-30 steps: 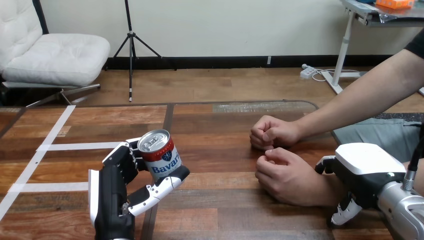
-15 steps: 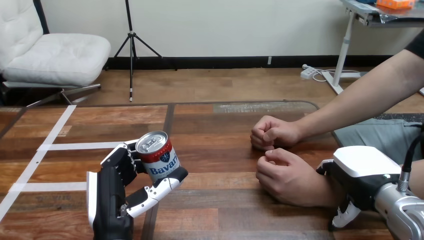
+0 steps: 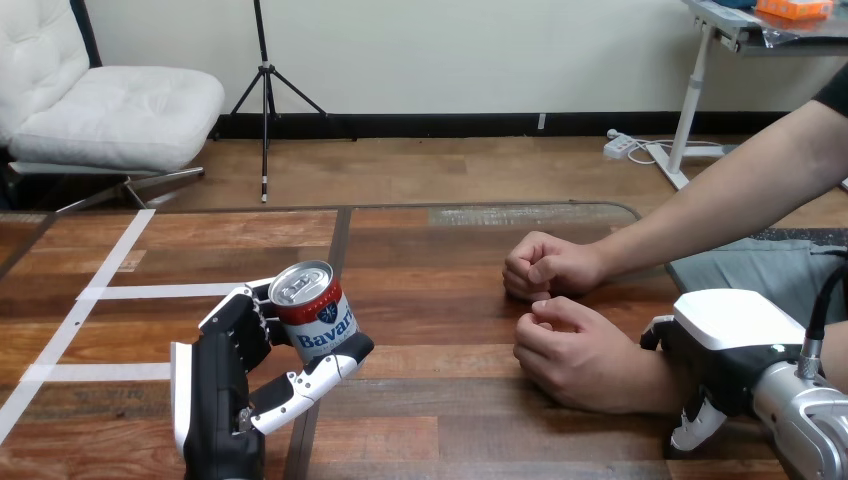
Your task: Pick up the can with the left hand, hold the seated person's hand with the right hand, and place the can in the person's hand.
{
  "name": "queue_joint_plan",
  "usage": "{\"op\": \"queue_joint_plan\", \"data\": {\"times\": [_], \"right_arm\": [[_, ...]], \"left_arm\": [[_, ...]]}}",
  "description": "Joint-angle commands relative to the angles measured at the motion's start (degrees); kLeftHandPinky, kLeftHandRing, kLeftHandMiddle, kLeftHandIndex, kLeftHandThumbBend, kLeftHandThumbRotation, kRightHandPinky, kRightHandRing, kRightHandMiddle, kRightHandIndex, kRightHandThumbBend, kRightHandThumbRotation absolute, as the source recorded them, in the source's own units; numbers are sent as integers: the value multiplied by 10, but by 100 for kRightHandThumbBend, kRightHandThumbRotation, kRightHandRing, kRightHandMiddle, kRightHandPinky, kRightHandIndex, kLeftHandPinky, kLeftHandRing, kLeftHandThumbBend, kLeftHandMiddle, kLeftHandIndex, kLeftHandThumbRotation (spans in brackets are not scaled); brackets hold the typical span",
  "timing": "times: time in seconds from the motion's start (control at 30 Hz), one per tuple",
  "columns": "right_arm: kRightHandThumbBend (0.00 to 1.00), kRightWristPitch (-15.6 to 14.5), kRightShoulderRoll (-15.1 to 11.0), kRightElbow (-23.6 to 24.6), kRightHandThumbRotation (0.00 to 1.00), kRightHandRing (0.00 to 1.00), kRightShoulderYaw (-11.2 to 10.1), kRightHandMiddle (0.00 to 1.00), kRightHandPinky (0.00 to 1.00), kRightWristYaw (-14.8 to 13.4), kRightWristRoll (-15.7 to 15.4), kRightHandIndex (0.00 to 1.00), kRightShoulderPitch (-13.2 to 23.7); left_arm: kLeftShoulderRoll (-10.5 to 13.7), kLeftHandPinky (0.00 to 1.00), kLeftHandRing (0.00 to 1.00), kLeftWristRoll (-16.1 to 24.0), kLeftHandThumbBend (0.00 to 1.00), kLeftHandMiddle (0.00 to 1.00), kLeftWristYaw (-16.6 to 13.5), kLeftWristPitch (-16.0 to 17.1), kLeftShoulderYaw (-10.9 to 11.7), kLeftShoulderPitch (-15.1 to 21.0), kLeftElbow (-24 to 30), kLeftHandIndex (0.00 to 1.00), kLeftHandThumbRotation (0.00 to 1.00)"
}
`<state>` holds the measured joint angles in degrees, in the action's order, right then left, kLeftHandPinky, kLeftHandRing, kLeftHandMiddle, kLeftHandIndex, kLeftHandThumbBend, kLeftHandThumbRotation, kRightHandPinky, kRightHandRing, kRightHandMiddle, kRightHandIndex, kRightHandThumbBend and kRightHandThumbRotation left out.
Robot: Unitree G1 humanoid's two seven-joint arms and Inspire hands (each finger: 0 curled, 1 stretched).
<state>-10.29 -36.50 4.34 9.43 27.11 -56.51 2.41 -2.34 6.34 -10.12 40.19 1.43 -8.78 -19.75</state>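
Here, the can [image 3: 316,310], red and white with a silver top, sits in the left hand [image 3: 225,395] at the worktop's [image 3: 440,255] near left; the fingers [image 3: 240,318] are curled against its far side and the thumb [image 3: 318,372] is wrapped under its near side, so it is firmly clasped; it tilts, its top leaning toward the view's left.

At the right side, two hands of the seated person rest on the wood as closed fists, just beside each other; the person's farther hand [image 3: 548,265] lies a little deeper on the worktop, and the person's nearer hand [image 3: 562,345] lies closer to the robot, knuckles turned toward the can.

The right hand [image 3: 725,345] lies against the forearm [image 3: 640,378] behind the nearer fist, its white shell uppermost; whether it has closed on that forearm I cannot tell.

Between the can and the two fists runs a stretch of bare wood; the can and the fists are well apart.

The worktop is made of dark, reddish-brown planks; white tape strips [image 3: 112,258] cross its left part, one running away from the robot and others branching toward the can.
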Motion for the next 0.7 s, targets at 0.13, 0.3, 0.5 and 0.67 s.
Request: {"op": "queue_joint_plan", "data": {"times": [0.13,0.3,0.5,0.67], "right_arm": [[82,-15,-6,-26,0,80,-6,81,78,-18,10,79,20],[81,-16,-7,-29,0,80,-6,81,78,-20,15,79,20],[81,-24,0,-29,0,80,-9,80,77,-29,19,78,18],[81,-26,0,-36,0,77,-6,79,71,-36,23,77,19]], "left_arm": [[2,47,43,0,56,47,2,5,1,23,41,56,0],[2,47,43,-5,56,47,6,7,0,23,39,56,0],[2,47,43,2,56,47,1,7,1,22,41,56,0],[2,46,42,8,56,47,-2,5,1,21,44,55,0]]}}
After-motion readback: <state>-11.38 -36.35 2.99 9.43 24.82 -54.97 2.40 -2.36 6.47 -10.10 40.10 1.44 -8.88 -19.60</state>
